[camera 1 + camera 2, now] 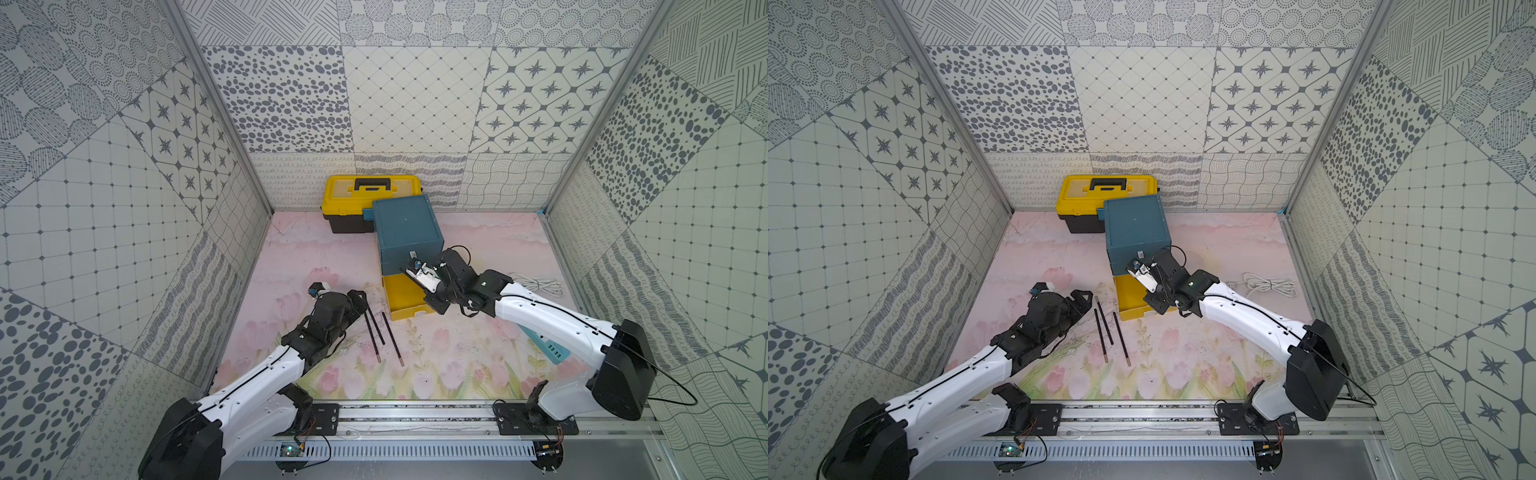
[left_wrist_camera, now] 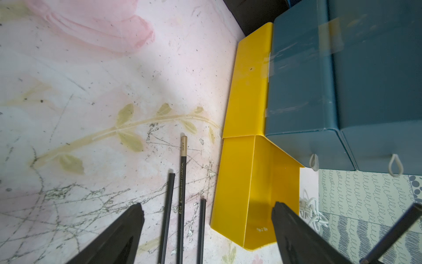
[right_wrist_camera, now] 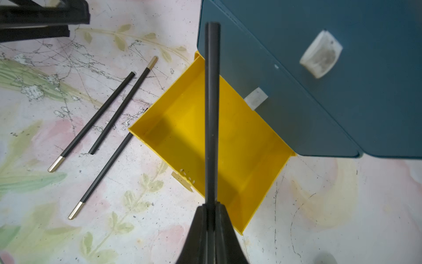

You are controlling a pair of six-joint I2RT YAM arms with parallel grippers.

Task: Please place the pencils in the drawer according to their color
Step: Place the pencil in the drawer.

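I am watching three pencils (image 2: pixel 182 194) running off the edge in the left wrist view. In the right wrist view the white tab (image 3: pixel 320 54) is showing, and the right claw (image 3: pixel 211 209) is hiding the held pencil (image 3: pixel 212 102) at its lower end. In both top views my right arm (image 1: pixel 540 311) is covering part of the yellow drawer (image 1: pixel 407 313), and the cabinet (image 1: pixel 405 224) is hiding a corner of the toolbox (image 1: pixel 353 199).
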